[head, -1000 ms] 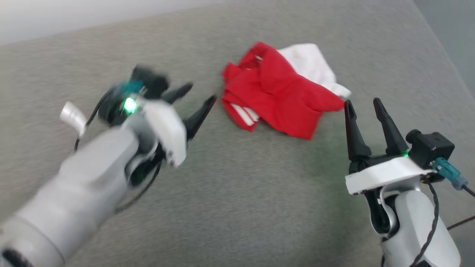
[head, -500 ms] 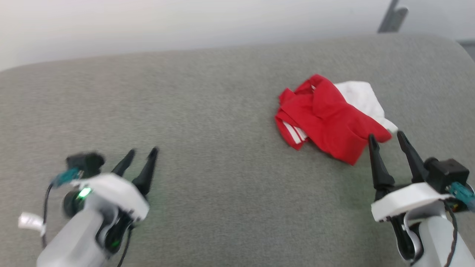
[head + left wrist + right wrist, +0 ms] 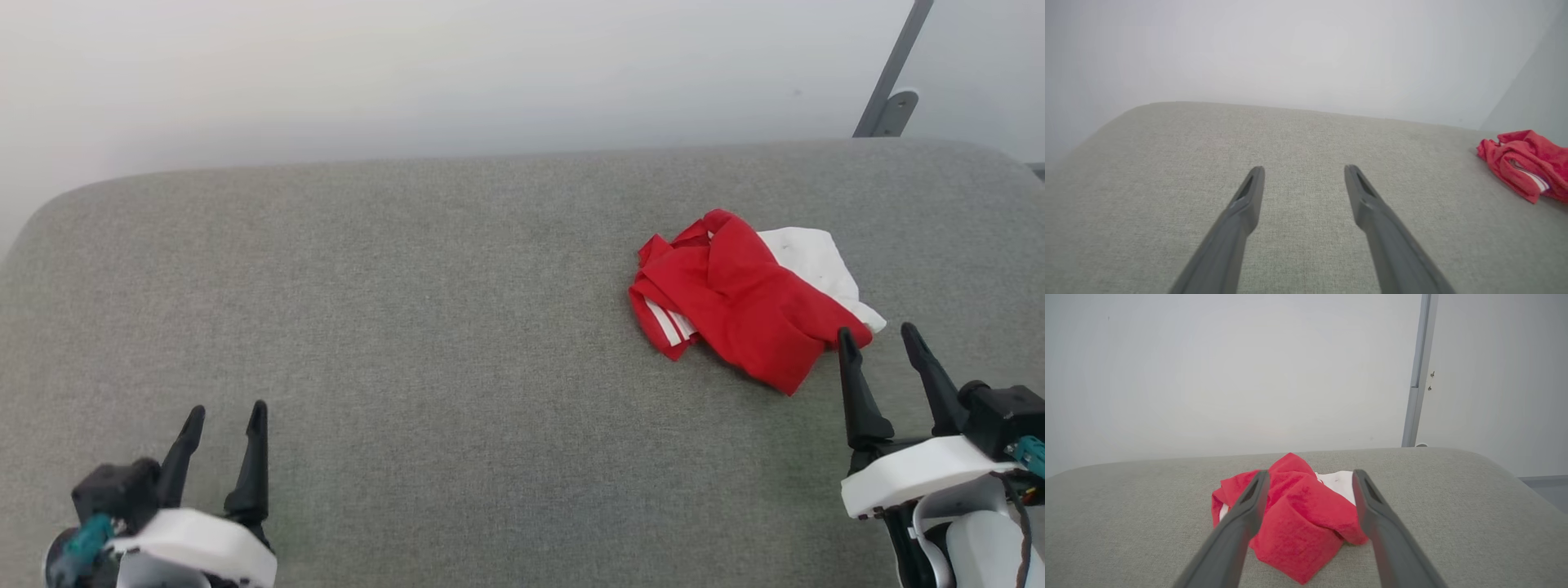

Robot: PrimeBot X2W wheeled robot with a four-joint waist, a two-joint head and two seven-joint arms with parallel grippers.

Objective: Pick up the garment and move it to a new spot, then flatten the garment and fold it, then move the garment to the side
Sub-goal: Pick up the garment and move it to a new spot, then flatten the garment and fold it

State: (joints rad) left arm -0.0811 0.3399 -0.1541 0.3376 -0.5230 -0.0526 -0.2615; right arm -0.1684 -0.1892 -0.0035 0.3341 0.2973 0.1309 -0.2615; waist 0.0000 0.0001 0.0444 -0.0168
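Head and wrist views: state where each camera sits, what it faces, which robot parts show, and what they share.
Head view: on the head, looking forward and down at the grey cushion; left claw lower left, right claw lower right, both open.
Left wrist view: on the left wrist, looking along its fingers across cushion toward the wall.
Right wrist view: on the right wrist, looking along its fingers at the garment.
Shared: the garment, in all three.
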